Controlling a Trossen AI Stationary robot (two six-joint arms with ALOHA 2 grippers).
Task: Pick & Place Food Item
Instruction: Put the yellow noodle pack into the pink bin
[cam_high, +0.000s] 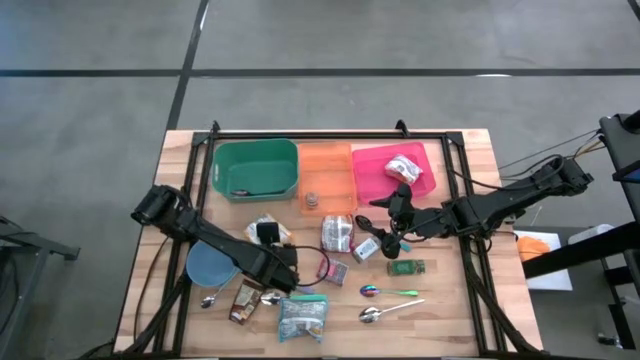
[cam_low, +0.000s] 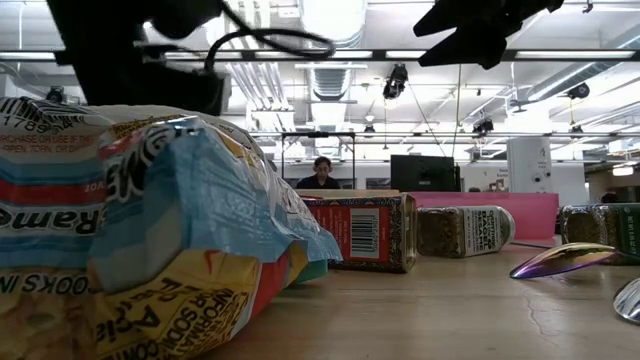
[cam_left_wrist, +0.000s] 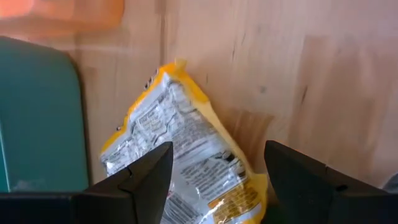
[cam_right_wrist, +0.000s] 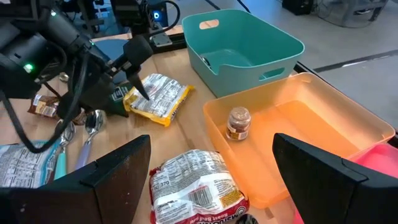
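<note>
Two arms are over the counter (cam_high: 460, 310), and the left one looks to be the one at work. The left end effector (cam_left_wrist: 217, 177) hangs with its fingers spread wide and empty, right above a yellow-edged snack packet (cam_left_wrist: 180, 155) that lies flat on the wood, just beside the green bin (cam_high: 255, 168) and near the orange tray (cam_high: 335, 165). The right wrist view shows the same thing: the dark fingers poised over the packet (cam_right_wrist: 155, 96), not yet touching it.

To my eye the step in hand is the grasp. The packet is thin and crinkly, so I'd want the fingers brought straight down to straddle its narrow width, low enough to pinch the body rather than a loose edge, then closed gently so it doesn't skate away.

The right end effector (cam_high: 392, 222) waits with its fingers wide too, carrying nothing, near the pink tray (cam_high: 375, 175) and above a silver packet (cam_high: 337, 234).
</note>
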